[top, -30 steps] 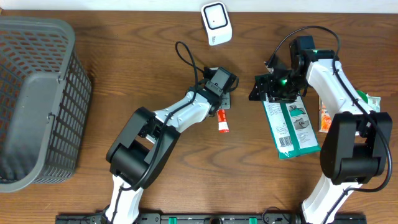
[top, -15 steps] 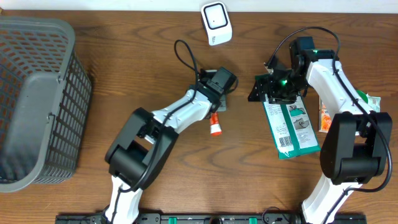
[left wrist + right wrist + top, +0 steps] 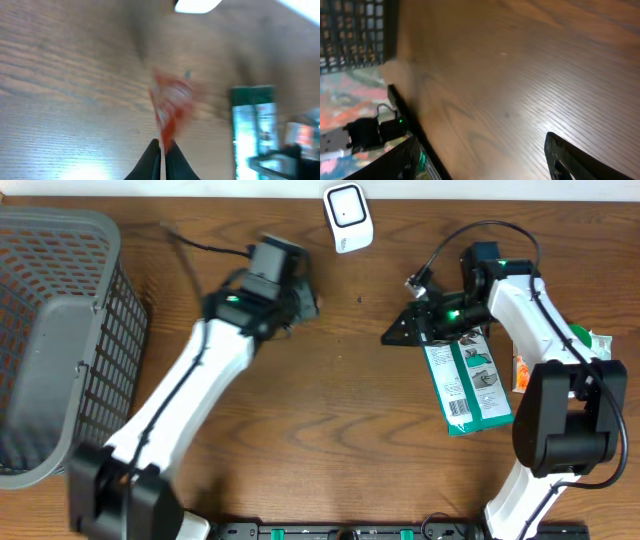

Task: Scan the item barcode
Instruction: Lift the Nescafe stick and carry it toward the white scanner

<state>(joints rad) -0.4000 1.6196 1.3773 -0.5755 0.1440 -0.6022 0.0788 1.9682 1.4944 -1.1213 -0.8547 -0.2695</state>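
Observation:
A small red and white packet [image 3: 169,107], blurred by motion, hangs above the wood, and my left gripper [image 3: 162,146] is shut on its lower end. In the overhead view the left gripper [image 3: 303,300] is at the far middle, left of the white scanner [image 3: 347,217]; the packet does not show there. The scanner's [image 3: 197,5] lower edge shows at the top of the left wrist view. My right gripper [image 3: 398,332] stands open over bare wood, left of a green package [image 3: 468,385]. Nothing lies between its fingers [image 3: 572,160].
A grey mesh basket [image 3: 60,340] fills the left side and also shows as the basket [image 3: 355,30] in the right wrist view. The green package [image 3: 252,130] lies right of the held packet. An orange packet [image 3: 523,370] and a green one [image 3: 597,340] lie at the right edge.
The left gripper closed on the red and white packet, lifted it off the table and swung up and left toward the far side. The right gripper shifted slightly left.

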